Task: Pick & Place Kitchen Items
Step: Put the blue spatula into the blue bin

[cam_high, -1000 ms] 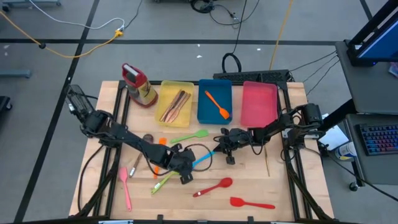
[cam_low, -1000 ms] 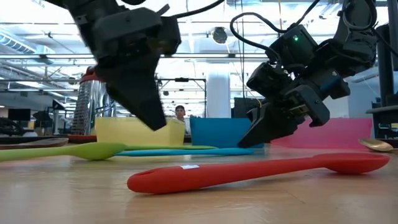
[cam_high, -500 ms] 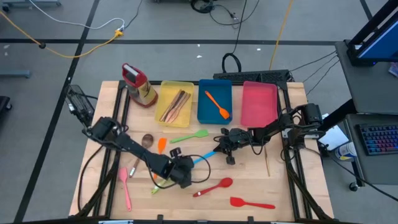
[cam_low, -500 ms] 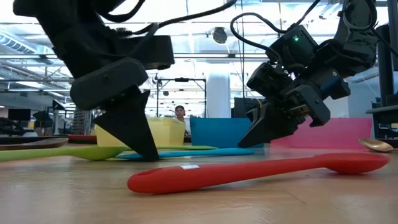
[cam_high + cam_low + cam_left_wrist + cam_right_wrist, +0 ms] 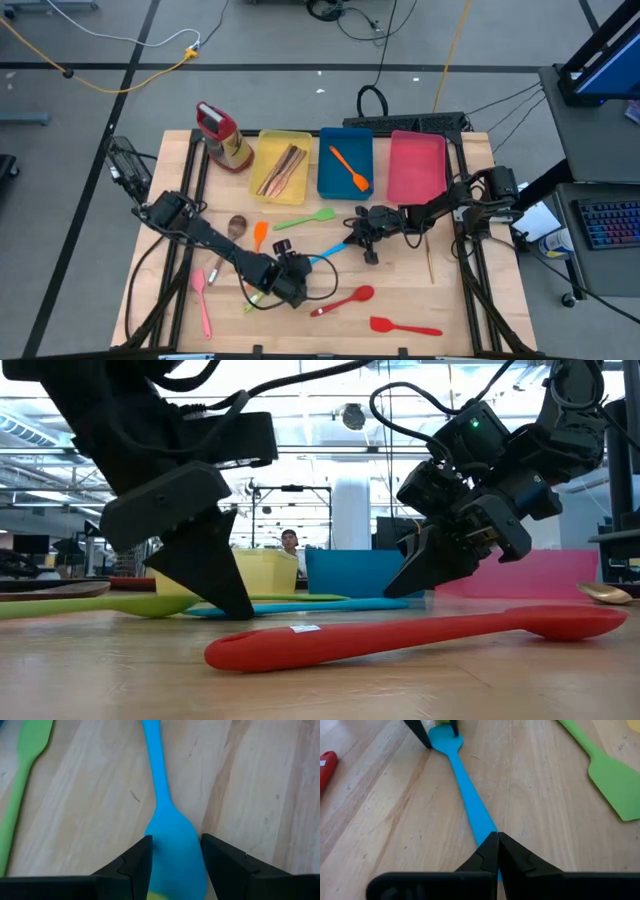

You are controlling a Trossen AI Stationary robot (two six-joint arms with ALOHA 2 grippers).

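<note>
Blue spatula [image 5: 172, 845] lies flat, blade between the spread left gripper [image 5: 175, 857]; right gripper [image 5: 497, 851] apparently pinches its handle.

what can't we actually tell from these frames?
- Right hand: fingers closed at the blue spoon handle; the wrist view doesn't show whether they pinch it.
- Left hand: open astride the spoon's head; contact not visible, the bottom edge cuts it off.
- Yellow tray: brown utensils too small to count in the high view.
</note>
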